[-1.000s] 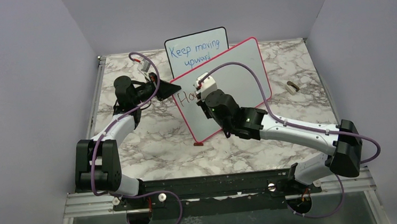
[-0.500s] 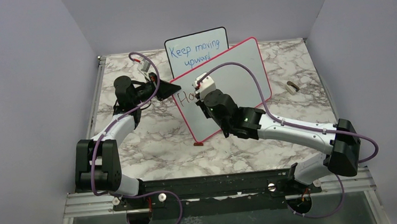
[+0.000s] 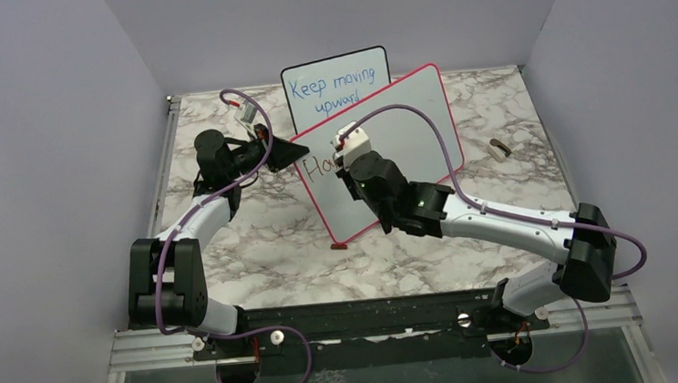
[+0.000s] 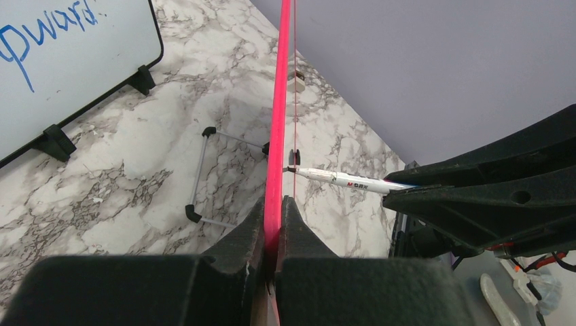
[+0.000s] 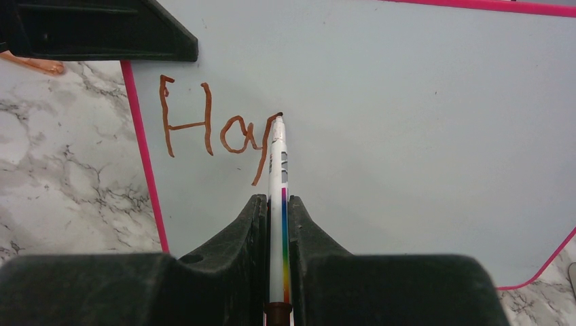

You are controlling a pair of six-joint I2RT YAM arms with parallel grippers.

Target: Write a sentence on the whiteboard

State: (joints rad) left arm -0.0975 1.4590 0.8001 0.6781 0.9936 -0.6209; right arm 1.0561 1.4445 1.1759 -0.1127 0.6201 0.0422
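The whiteboard (image 3: 404, 131), pink-framed, stands tilted on the marble table. My left gripper (image 3: 288, 150) is shut on the frame of its left edge (image 4: 278, 102), which runs between the pads (image 4: 253, 224). On the whiteboard (image 5: 407, 136) the sentence (image 5: 204, 129) reads "Ha" in brownish-red, followed by one slanted stroke. My right gripper (image 5: 276, 200) is shut on a white marker (image 5: 277, 170) with a rainbow stripe. The marker's tip touches the board at the top of that stroke. In the left wrist view the marker (image 4: 339, 179) meets the board's face from the right. The right gripper (image 3: 348, 159) partly hides the sentence (image 3: 318, 167).
A smaller black-framed board (image 3: 336, 86) with blue writing stands behind the whiteboard. A wire stand (image 4: 204, 176) sits on the table behind the pink frame. A small brownish object (image 3: 499, 149) lies at the right, near the enclosure wall.
The right gripper has crept slightly along the board with the marker. The left arm has stayed still on the frame.
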